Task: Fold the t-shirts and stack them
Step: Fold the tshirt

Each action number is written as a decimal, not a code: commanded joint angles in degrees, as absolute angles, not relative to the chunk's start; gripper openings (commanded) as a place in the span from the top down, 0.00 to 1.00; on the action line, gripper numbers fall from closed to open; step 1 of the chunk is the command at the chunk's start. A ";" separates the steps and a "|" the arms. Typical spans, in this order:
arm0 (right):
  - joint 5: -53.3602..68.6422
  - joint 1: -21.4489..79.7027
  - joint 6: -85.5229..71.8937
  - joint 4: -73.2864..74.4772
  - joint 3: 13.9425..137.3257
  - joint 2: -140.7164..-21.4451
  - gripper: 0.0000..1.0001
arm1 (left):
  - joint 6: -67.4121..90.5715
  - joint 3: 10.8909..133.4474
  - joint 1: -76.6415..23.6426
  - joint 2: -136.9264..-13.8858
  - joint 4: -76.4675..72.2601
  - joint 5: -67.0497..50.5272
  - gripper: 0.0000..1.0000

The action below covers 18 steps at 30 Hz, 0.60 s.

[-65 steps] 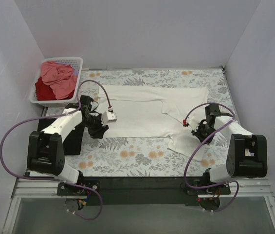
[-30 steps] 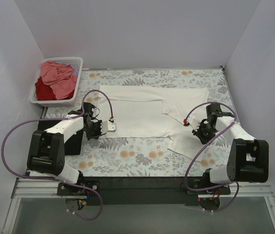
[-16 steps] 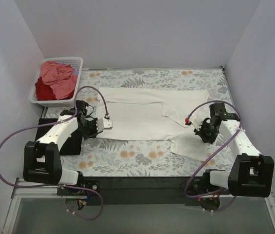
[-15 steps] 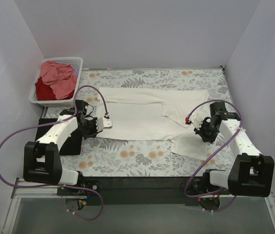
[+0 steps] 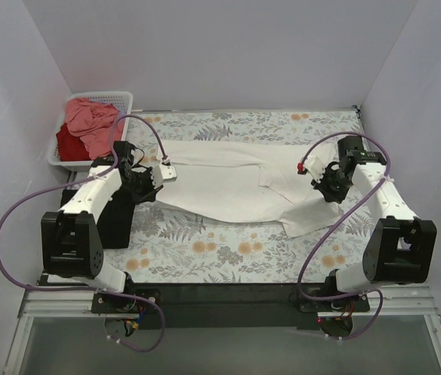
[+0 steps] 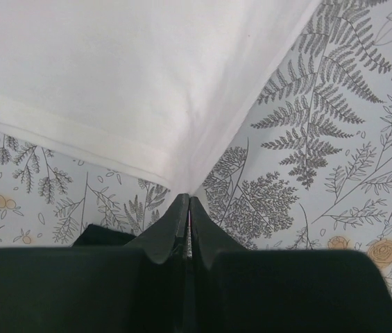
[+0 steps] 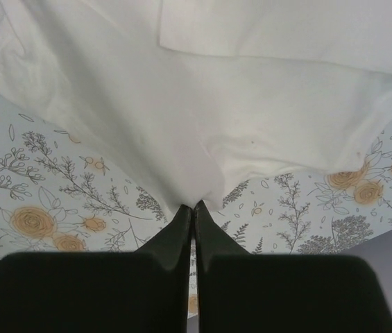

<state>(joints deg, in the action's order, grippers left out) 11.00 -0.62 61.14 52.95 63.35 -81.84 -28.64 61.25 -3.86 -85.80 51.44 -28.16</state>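
Observation:
A cream-white t-shirt (image 5: pixel 228 180) lies spread across the floral tablecloth, its near edge raised at both ends. My left gripper (image 5: pixel 151 187) is shut on the shirt's near left corner; the left wrist view shows the hem (image 6: pixel 133 83) running into the closed tips (image 6: pixel 189 198). My right gripper (image 5: pixel 325 190) is shut on the right side of the shirt, and the cloth (image 7: pixel 202 118) bunches into its tips (image 7: pixel 194 205). A sleeve hangs down toward the near right. A black t-shirt (image 5: pixel 115 219) lies under the left arm. Salmon-pink (image 5: pixel 91 121) and dark red (image 5: pixel 68 144) t-shirts sit in the basket.
The white lattice basket (image 5: pixel 122 101) stands at the far left corner, close to the left arm's elbow. White walls close in the table on the left, the back and the right. The floral tablecloth (image 5: pixel 220 250) shows bare between the shirt and the arm bases.
Both grippers have moved away from the bases toward the far side, lifting and carrying the cream-white shirt's near edge with them. The left one has closed; the right one stayed shut throughout.

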 commanded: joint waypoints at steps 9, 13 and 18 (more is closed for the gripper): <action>10.90 -0.79 64.69 55.11 73.03 -89.03 0.99 | -25.75 71.63 -0.09 -93.07 50.98 -34.27 1.00; 10.63 -0.88 64.51 55.11 77.42 -92.45 0.99 | -24.61 74.35 -0.09 -95.62 49.75 -34.72 1.00; 9.67 -0.88 64.95 55.37 81.38 -95.79 0.99 | -23.56 76.90 -0.09 -98.17 48.52 -34.89 1.00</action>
<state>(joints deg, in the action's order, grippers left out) 10.39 -0.67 63.68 54.35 77.32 -94.70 -24.51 74.30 -0.34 -97.82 50.15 -32.75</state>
